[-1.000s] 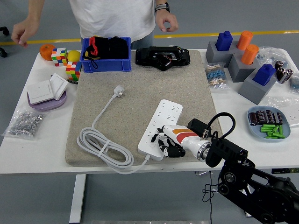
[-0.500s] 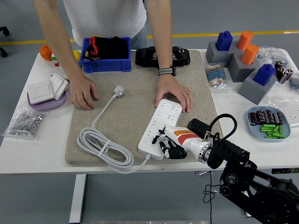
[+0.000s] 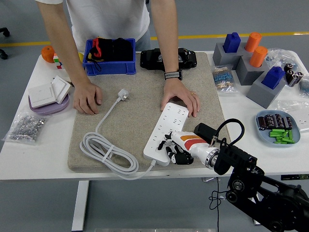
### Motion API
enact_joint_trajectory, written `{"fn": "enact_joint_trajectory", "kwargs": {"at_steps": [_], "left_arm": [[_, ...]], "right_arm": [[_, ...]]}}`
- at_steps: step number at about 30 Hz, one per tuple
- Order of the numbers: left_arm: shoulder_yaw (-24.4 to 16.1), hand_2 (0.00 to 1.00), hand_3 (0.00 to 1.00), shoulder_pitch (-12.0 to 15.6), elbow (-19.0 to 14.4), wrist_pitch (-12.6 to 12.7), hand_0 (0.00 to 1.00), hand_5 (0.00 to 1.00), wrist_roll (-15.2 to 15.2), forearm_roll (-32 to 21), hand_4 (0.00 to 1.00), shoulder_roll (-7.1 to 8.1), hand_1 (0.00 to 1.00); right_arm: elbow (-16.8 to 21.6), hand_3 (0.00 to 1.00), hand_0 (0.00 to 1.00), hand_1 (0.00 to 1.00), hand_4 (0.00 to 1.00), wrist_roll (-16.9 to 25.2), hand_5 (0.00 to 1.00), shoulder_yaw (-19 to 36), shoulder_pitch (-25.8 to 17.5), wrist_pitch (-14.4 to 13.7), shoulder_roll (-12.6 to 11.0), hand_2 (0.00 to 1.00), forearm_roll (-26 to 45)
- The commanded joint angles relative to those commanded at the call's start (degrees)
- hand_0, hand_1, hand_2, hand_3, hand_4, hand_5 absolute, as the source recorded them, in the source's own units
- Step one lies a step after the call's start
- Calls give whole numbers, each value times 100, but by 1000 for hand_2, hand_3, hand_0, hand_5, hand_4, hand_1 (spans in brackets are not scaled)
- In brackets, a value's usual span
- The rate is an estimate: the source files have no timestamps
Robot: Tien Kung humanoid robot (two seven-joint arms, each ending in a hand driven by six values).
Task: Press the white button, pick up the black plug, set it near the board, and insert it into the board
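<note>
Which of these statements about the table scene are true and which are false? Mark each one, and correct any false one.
1. The person's two hands rest flat on the mat. True.
2. The white plug is inserted in the power strip. False: it lies loose on the mat.
3. The right hand is at the strip's near end. True.
4. The blue bin stands at the table's near edge. False: far side.

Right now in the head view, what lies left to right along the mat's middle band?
Person's hand flat on the mat → white plug → person's other hand pressing the power strip's far end.
</note>
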Motion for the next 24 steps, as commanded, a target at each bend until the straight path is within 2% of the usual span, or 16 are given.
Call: {"fn": "enact_joint_trajectory", "kwargs": {"at_steps": [6,10,16,23,24], "left_arm": [[9,589,684,0,0,-6,708,293,7,12,647,7,663],[-3,589,684,21,0,-10,708,293,15,30,647,9,663],[-7,589,684,22,0,-14,708,293,15,65,647,17,663],[-22,589,683,32,0,-17,708,293,13,91,647,12,663],[-27,589,683,32,0,-16,708,294,13,94,647,10,664]], "right_arm": [[76,583,2,2,335,29,2,100,-29,-12,-2,97,-19],[307,583,2,2,335,34,2,413,-93,-32,25,97,-85],[673,582,2,2,335,37,2,834,-151,-53,-53,97,-122],[807,585,2,2,312,482,2,1347,-422,-471,-112,106,-262],[781,594,413,373,632,521,89,1419,-476,-511,-119,389,-259]]}}
